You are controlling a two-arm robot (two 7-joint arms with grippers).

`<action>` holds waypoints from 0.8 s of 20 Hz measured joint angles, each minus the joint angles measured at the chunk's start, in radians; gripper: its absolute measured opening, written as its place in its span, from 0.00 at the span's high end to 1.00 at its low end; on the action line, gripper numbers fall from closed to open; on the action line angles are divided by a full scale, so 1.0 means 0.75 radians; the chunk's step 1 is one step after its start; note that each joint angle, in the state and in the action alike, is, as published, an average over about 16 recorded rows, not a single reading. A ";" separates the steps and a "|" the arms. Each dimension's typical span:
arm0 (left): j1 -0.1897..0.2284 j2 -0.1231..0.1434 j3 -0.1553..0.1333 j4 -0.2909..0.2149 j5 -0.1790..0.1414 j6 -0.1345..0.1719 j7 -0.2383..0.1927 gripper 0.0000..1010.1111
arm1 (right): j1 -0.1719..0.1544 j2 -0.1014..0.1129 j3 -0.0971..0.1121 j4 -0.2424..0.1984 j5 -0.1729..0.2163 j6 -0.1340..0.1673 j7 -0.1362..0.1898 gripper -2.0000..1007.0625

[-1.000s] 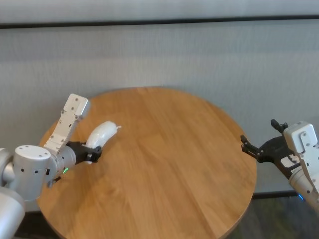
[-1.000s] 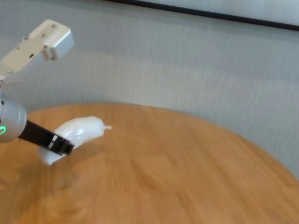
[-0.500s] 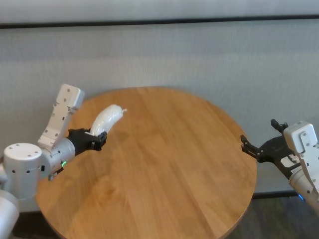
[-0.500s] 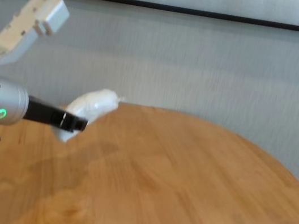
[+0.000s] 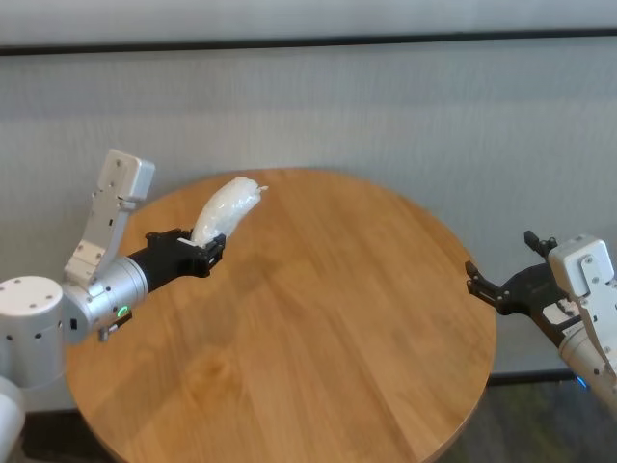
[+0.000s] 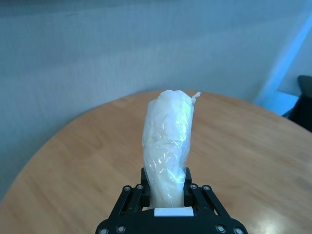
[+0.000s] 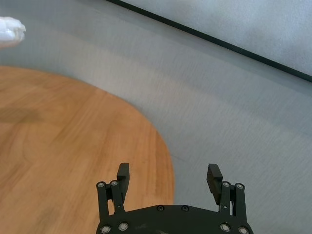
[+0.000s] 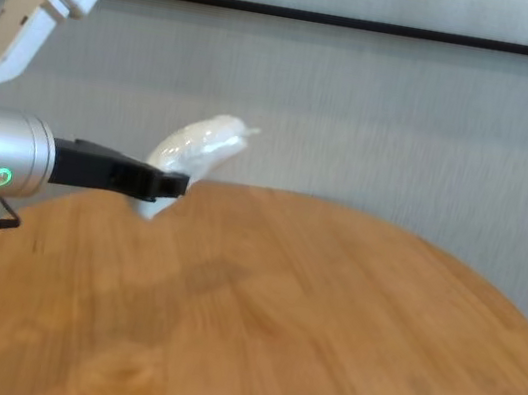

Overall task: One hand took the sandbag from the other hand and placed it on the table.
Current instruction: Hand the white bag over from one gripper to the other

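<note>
My left gripper (image 5: 207, 253), on the wrist with the green ring light, is shut on the lower end of the white sandbag (image 5: 226, 206) and holds it in the air above the far left of the round wooden table (image 5: 318, 318). The sandbag (image 6: 168, 141) sticks up out of the black fingers (image 6: 131, 195), its tied tip on top; it also shows in the chest view (image 8: 199, 151). My right gripper (image 5: 506, 280) is open and empty just off the table's right edge; its spread fingers (image 7: 123, 175) frame the table rim.
A grey wall runs behind the table (image 8: 318, 359). The sandbag's tip shows far off in the right wrist view (image 7: 10, 30).
My left gripper has lifted the sandbag off the table level and carried it up and toward the middle. The right arm has not moved.
</note>
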 joint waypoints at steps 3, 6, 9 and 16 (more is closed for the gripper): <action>0.009 0.007 -0.002 -0.016 -0.026 -0.034 -0.039 0.62 | 0.000 0.000 0.000 0.000 0.000 0.000 0.000 0.01; 0.015 0.014 -0.002 -0.027 -0.046 -0.058 -0.067 0.62 | 0.000 0.000 0.000 0.000 0.000 0.000 0.000 0.01; 0.020 0.019 0.000 -0.034 -0.058 -0.072 -0.083 0.62 | 0.000 0.000 0.000 0.000 0.000 0.000 0.000 0.01; 0.021 0.021 0.003 -0.036 -0.062 -0.075 -0.085 0.62 | 0.000 0.000 0.000 0.000 0.000 0.000 0.000 0.01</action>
